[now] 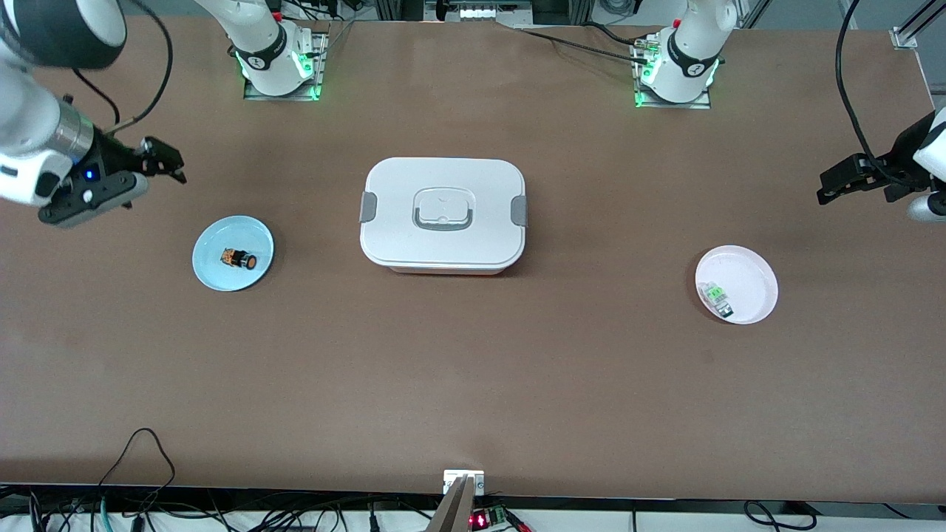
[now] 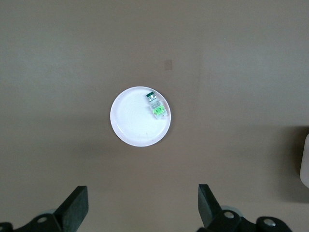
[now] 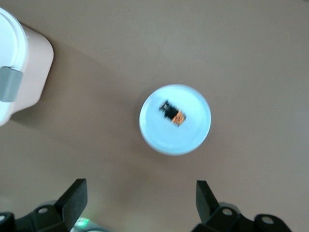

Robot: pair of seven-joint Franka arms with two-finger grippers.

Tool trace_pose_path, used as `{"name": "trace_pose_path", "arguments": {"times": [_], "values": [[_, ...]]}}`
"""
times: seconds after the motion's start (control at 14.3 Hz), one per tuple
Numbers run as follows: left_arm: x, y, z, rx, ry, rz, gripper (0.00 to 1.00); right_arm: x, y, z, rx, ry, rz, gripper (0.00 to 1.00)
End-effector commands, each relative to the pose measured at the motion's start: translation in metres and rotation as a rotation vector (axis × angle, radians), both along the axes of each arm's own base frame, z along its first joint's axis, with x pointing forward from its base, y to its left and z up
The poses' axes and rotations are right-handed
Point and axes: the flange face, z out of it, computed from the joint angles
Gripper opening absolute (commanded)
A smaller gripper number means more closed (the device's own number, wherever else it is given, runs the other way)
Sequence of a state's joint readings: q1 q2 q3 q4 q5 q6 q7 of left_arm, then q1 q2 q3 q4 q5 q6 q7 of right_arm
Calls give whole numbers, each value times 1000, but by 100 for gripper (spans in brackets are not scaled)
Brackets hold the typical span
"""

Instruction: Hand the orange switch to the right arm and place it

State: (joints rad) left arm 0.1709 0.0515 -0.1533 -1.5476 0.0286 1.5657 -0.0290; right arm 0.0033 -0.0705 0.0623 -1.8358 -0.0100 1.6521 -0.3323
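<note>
— Front view first: where is the orange switch (image 1: 239,258)?

— It lies on its side in the blue plate (image 1: 209,266), at nine o'clock of the white box (image 1: 442,214).

— And the grippers?

— The right gripper (image 1: 151,174) hovers above that plate, jaws apart, still moving. The left gripper (image 1: 850,179), jaws also apart, hangs over the white plate (image 1: 750,273) with the green part (image 1: 716,297).
</note>
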Motion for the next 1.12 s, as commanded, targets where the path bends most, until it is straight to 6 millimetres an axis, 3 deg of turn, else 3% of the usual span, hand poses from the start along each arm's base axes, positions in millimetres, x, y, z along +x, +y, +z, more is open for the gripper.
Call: {"name": "trace_pose_path", "arguments": {"times": [0.0,0.14,0.21,0.49,0.77,0.91,1.05], "values": [[1,1,-1,-19,-4,-20,100,-22,-9,26,-23,-5,-101,100],[1,1,-1,-19,-4,-19,100,-22,-16,30,-16,-10,-139,100],[1,1,-1,-19,-4,-19,100,-20,-25,38,-17,-12,-214,100],[1,4,-1,-19,-4,-14,100,-14,-24,60,-42,-34,-521,100],[1,5,-1,-17,-4,-12,100,1,-22,77,-31,-91,-523,100],[2,5,-2,-19,-3,-12,100,14,-24,78,-21,-92,-511,100],[2,7,-3,-19,-1,-9,100,15,-24,76,-18,-90,-450,100]]}}
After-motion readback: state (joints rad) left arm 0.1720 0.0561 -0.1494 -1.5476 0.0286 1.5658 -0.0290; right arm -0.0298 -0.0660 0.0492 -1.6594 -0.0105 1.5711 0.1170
